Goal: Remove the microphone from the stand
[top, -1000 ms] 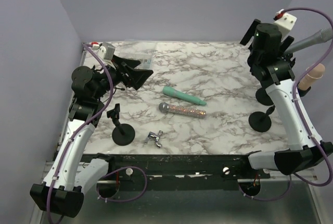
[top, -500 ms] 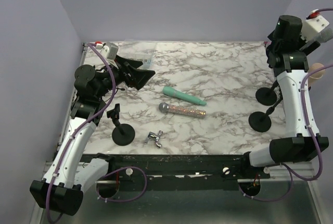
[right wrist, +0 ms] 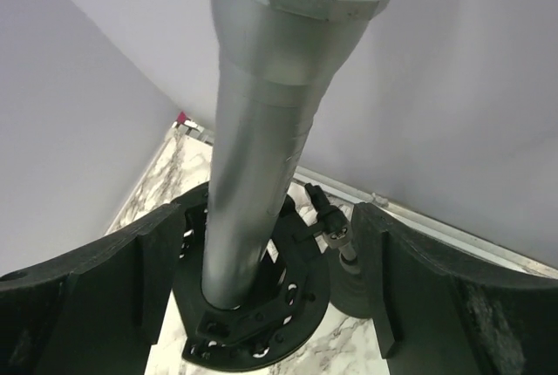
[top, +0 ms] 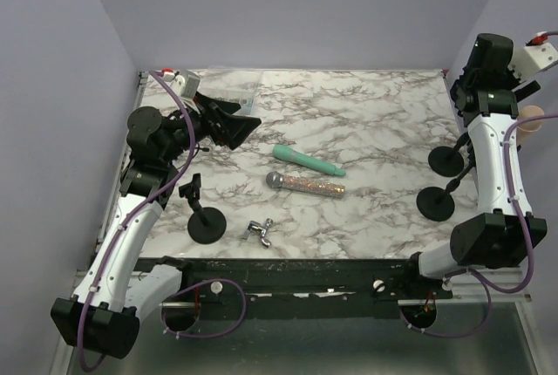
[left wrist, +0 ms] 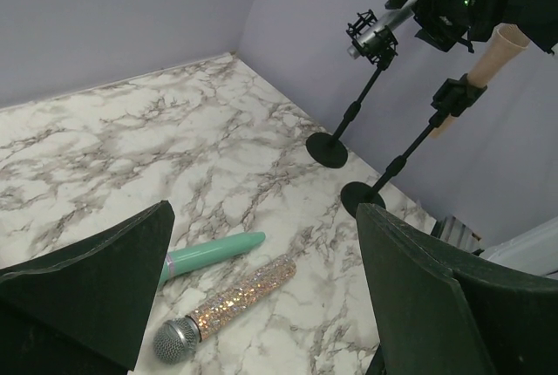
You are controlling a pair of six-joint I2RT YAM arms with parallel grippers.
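Observation:
A grey microphone (right wrist: 261, 131) stands in the black clip (right wrist: 253, 305) of a stand at the table's far right. My right gripper (right wrist: 270, 218) is open, one finger on each side of the microphone's body, not touching it. In the top view the right arm (top: 488, 70) is raised over the right edge and hides this microphone. The left wrist view shows it on its stand (left wrist: 375, 35). My left gripper (top: 234, 122) is open and empty over the back left of the table.
A beige microphone (top: 529, 122) sits on a second stand (top: 435, 203) beside the first stand's base (top: 446, 161). A teal microphone (top: 307, 160) and a glittery one (top: 305, 185) lie mid-table. An empty stand (top: 207, 227) and a metal fitting (top: 260, 232) are near the front.
My right arm has swung right, bringing its open fingers round the grey microphone. My left arm has shifted only slightly.

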